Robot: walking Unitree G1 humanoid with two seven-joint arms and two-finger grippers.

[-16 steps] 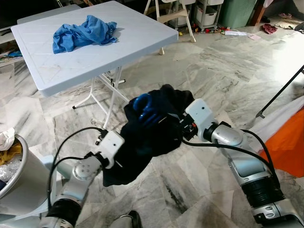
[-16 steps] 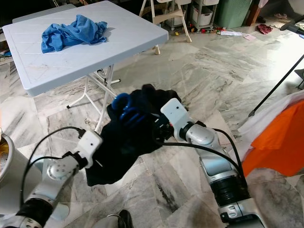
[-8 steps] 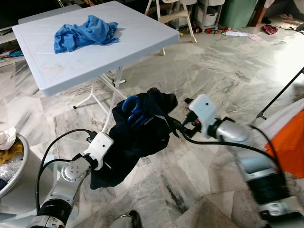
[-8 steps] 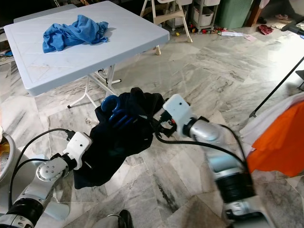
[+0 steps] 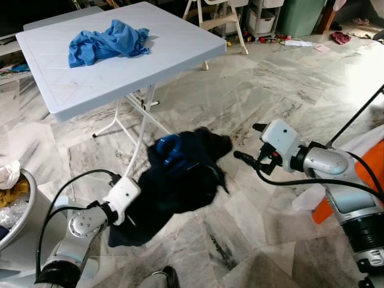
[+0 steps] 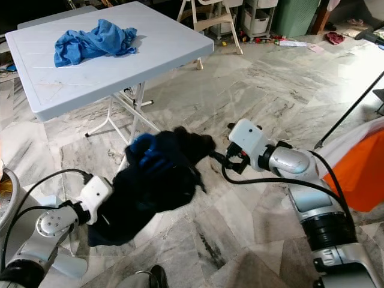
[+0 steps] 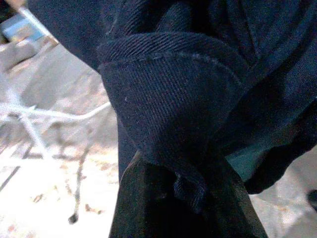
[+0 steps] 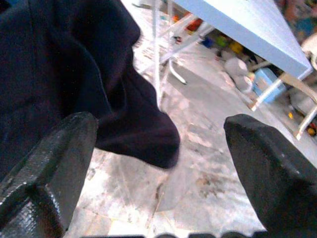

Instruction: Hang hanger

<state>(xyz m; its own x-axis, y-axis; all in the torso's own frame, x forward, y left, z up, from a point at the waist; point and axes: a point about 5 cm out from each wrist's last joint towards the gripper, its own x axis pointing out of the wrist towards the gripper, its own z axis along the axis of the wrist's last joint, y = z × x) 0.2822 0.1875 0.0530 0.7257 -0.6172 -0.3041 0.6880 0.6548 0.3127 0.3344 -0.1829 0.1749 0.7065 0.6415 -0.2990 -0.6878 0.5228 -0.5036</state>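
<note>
Garment: dark navy cloth garment draped on a blue plastic hanger, hanging above the grey marble floor near the white folding table.
Left gripper: clamped on a fold of the cloth.
Right gripper: fingers apart, just beside the garment, holding nothing.
Handling: likely light, limp, slippery; the cloth sags and swings.
Hold: probably the rigid hanger hook.
</note>
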